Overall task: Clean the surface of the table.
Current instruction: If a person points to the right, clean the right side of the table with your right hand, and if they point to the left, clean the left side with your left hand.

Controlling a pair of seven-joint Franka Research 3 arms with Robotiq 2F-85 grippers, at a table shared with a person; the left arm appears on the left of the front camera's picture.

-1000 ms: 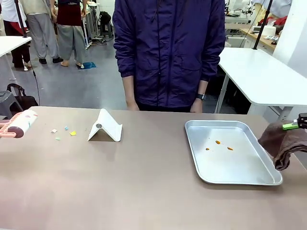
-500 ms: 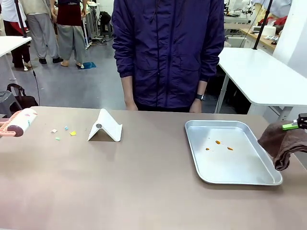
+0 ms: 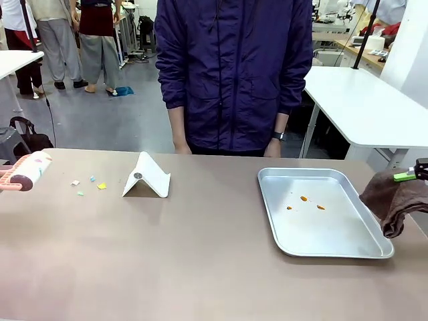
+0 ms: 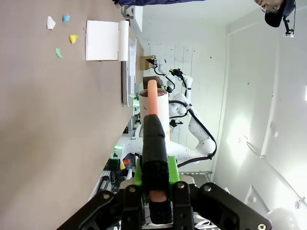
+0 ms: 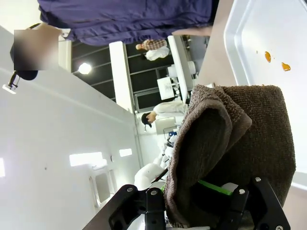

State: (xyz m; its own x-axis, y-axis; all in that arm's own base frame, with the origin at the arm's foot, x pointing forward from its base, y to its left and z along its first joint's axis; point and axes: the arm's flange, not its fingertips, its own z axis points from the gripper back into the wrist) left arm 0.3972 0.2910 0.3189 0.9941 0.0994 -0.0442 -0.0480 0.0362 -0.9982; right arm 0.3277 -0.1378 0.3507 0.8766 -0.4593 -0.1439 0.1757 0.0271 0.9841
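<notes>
The brownish-tan table (image 3: 200, 257) has a few small coloured paper scraps (image 3: 90, 184) lying at its far left. A lint roller (image 3: 27, 172) with a pink handle and white roll hovers at the left edge, beside the scraps. My left gripper (image 4: 154, 178) is shut on the roller's handle (image 4: 154, 108), and the scraps (image 4: 62, 33) lie ahead of it. At the right edge my right gripper (image 3: 416, 172) is shut on a brown cloth (image 3: 393, 198), held just right of the silver tray (image 3: 334, 249). The cloth (image 5: 230, 143) drapes over the right gripper (image 5: 216, 191).
A white folded stand (image 3: 147, 177) sits right of the scraps. The tray holds a few orange spots (image 3: 304, 200). A person in a dark purple jacket (image 3: 234, 73) stands at the far edge, arms down. White-topped tables (image 3: 361, 100) lie beyond.
</notes>
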